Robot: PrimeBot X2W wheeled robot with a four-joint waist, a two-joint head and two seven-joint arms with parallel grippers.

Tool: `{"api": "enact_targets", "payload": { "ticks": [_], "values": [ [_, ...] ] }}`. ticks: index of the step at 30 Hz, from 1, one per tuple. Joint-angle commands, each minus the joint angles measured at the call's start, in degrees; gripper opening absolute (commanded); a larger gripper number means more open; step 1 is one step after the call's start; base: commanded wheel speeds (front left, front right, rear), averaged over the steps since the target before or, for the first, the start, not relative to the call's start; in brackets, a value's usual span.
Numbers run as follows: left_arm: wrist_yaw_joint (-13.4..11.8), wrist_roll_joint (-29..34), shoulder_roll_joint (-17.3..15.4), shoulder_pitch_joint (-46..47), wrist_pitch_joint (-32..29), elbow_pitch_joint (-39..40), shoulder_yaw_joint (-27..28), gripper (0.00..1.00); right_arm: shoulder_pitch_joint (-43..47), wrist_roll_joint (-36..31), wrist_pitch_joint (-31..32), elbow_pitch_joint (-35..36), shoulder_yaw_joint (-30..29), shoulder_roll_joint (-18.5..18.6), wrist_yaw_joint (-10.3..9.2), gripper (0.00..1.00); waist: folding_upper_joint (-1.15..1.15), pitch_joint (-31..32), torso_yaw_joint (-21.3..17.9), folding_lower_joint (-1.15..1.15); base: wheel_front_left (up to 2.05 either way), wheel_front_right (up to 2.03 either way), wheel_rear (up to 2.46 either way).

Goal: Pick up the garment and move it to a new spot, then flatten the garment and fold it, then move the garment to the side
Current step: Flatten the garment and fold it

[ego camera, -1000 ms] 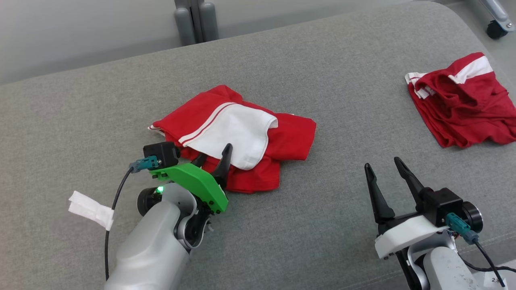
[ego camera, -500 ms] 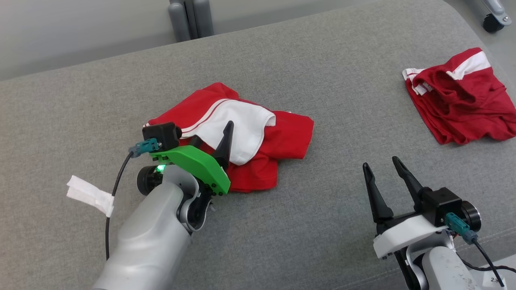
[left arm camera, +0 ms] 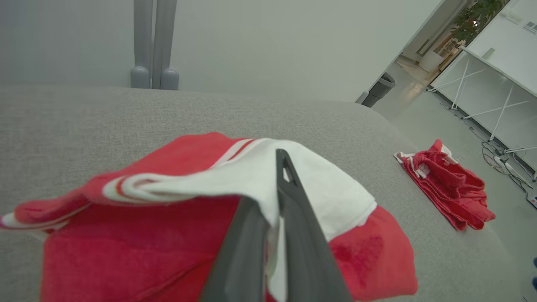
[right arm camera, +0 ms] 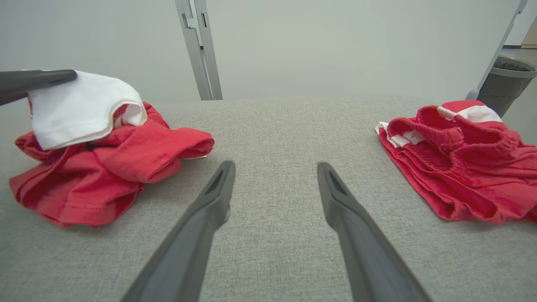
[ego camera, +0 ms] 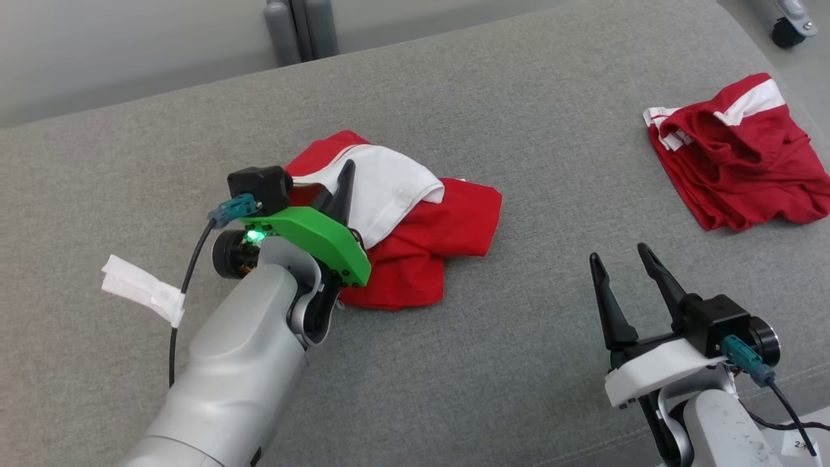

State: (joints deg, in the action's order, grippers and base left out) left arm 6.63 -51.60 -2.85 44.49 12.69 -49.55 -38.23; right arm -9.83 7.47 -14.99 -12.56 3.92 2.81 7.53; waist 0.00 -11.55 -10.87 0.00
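Gripping the white panel of the garment [ego camera: 447,214], the left gripper [left arm camera: 265,180] is shown closed on a fold at the heap's near-left edge, left of centre on the cushion [ego camera: 519,97]. The right gripper [ego camera: 618,253] is held open over bare cushion, near right. The cloth is judged light, soft and limp; sagging is expected, so a hem or waistband edge is preferred for holding.

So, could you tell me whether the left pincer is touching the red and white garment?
Touching. The left wrist view shows the left pincer closed on the garment, white cloth pinched inside.
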Motion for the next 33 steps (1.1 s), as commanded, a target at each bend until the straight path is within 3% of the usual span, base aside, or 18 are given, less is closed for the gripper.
{"api": "enact_targets", "payload": {
  "ticks": [1, 9, 15, 24, 33],
  "values": [
    [0.37, 0.83, -0.5, 1.38, 0.63, 0.63, -0.16, 0.0, 0.28, -0.55, -0.28, 0.05, -0.26, 0.18, -0.09, 1.0, 0.0, 0.76, 0.8, 0.0, 0.0, 0.0, 0.0],
    [0.53, 3.94, -1.39, 7.52, 0.22, 4.74, -2.1, 0.0, 0.49, 0.28, -0.28, -0.45, 0.79, 0.19, -0.09, 1.0, 0.0, 3.71, 2.34, 0.0, 0.0, 0.0, 0.0],
    [0.56, 4.55, -3.93, 13.72, -0.13, 8.84, -1.02, 0.0, 1.21, 0.48, -0.28, -0.63, 0.38, 0.19, -0.09, 1.0, 0.0, 5.18, 2.52, 0.0, 0.0, 0.0, 0.0],
    [-1.76, 4.98, -11.35, 16.69, -2.11, 19.46, 1.59, 0.0, 2.73, -0.65, -0.28, -0.79, -2.56, 0.18, -0.09, 1.0, 0.0, 7.74, 5.23, 0.0, 0.0, 0.0, 0.0],
    [-7.7, 2.12, -21.99, 2.51, -4.66, 28.33, 5.47, 0.0, 3.36, -0.14, -0.28, -0.33, -2.08, 0.19, -0.09, 1.0, 0.0, 8.09, 7.17, 0.0, 0.0, 0.0, 0.0]
  ]
}}
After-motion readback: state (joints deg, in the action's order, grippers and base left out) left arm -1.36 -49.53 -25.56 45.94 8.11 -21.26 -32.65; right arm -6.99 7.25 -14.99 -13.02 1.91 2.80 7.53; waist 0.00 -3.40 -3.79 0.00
